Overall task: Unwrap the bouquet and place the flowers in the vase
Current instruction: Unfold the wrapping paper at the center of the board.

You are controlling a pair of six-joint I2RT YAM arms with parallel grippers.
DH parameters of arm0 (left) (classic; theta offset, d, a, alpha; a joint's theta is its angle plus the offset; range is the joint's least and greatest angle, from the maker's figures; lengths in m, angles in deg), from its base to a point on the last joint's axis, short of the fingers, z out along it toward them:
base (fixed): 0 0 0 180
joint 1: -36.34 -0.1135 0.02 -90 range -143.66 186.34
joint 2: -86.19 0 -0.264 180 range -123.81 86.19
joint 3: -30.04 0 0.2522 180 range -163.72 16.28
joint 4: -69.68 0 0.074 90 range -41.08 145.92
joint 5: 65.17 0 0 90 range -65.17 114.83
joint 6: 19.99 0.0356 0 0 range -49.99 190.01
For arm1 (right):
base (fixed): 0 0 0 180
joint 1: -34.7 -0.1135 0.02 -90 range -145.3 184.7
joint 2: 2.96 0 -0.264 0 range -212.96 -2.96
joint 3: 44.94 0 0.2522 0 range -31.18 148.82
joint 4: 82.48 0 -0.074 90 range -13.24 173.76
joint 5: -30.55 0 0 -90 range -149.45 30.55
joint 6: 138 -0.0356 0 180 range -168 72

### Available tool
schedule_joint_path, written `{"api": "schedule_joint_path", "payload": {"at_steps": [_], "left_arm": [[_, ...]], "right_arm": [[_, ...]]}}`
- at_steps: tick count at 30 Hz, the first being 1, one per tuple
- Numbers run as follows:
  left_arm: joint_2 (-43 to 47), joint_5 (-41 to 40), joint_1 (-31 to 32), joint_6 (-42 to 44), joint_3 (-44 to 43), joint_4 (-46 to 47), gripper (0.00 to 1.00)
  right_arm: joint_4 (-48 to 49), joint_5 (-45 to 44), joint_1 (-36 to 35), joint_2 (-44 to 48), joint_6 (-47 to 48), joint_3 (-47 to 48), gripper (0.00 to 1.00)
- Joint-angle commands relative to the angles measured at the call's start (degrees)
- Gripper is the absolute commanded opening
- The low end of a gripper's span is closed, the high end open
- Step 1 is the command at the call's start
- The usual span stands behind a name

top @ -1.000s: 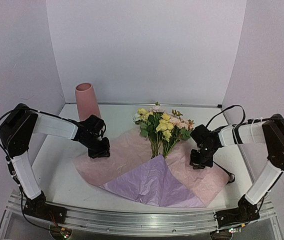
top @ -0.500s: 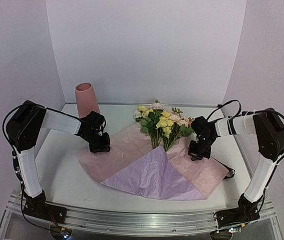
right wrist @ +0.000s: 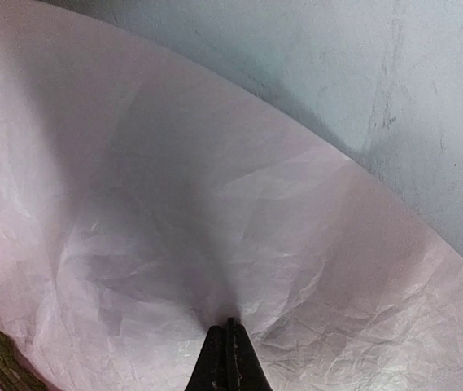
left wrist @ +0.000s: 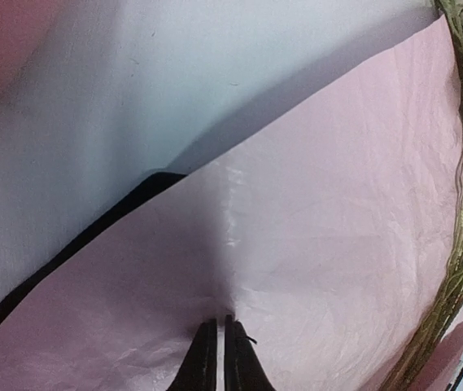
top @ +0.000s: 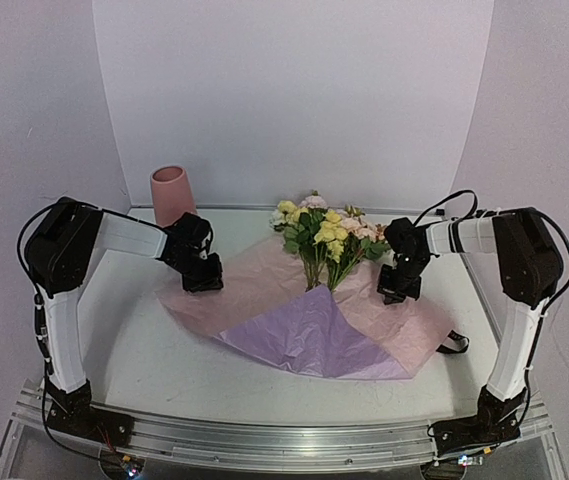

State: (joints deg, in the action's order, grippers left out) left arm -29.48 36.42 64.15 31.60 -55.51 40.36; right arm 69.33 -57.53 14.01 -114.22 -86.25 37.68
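Jaws on both sides are pinched onto the pink paper (top: 264,290): left gripper (left wrist: 216,322) on its left flap, right gripper (right wrist: 229,324) on its right. I see the flowers (top: 326,232) lying loose between them, and an uneven pull could tear the sheet or scatter stems. The vase (top: 171,192) stands back-left, close enough for my left arm to clip it.

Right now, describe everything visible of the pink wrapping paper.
The paper is a thin, crinkled pale-pink sheet lying unfolded on the table, with a lilac panel at its near middle. The flowers lie on its far middle. The left gripper pinches its left side, the right gripper its right side, puckering it.
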Motion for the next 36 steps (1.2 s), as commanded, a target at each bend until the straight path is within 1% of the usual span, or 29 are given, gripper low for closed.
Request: {"api": "schedule_joint_path", "payload": {"at_steps": [1, 4, 6, 10, 14, 17, 20, 28, 32, 36], "left_arm": [[6.86, -0.06, -0.22, 3.65, 2.38, -2.53, 0.13], [11.4, 0.76, -0.17, 4.07, 4.76, -2.61, 0.23], [14.95, 1.16, 0.01, 3.65, 6.56, -2.78, 0.28], [20.46, 4.28, 1.18, 2.41, 10.24, -3.24, 0.33], [23.02, 8.61, 3.8, 1.47, 12.83, -3.41, 0.33], [25.68, 7.67, 5.93, 0.42, 15.01, -3.58, 0.33], [28.35, 7.58, 6.74, -0.77, 17.53, -3.59, 0.31], [31.4, 9.53, 9.3, -2.88, 23.35, -3.59, 0.3], [32.53, 10.82, 9.54, -3.45, 25.84, -3.59, 0.3], [33.4, 12.54, 9.56, -3.3, 27.12, -3.6, 0.3]], "right_arm": [[-5.79, 2.5, 0.19, 5.03, 3.95, -0.37, 0.0], [-5.76, 5.62, 0.15, 9.21, 5.53, -2.44, 0.0], [-5.68, 8.38, -0.03, 12.26, 6.04, -4.41, 0.0], [-5.55, 12.57, -0.89, 17.5, 5.83, -8.85, 0.0], [-5.35, 14.91, -2.58, 21.61, 4.94, -13.45, 0.0], [-5.25, 15.46, -3.54, 23.63, 4.17, -16.48, 0.0], [-5.15, 15.45, -4.6, 24.87, 3.36, -19.62, 0.0], [-2.64, 14.92, -8.97, 24.77, 0.74, -26.14, 0.0], [-0.47, 16.95, -9.82, 24.01, 0.13, -28.68, 0.0], [0.16, 18.95, -10.6, 25.4, 0.23, -29.23, 0.0]]}}
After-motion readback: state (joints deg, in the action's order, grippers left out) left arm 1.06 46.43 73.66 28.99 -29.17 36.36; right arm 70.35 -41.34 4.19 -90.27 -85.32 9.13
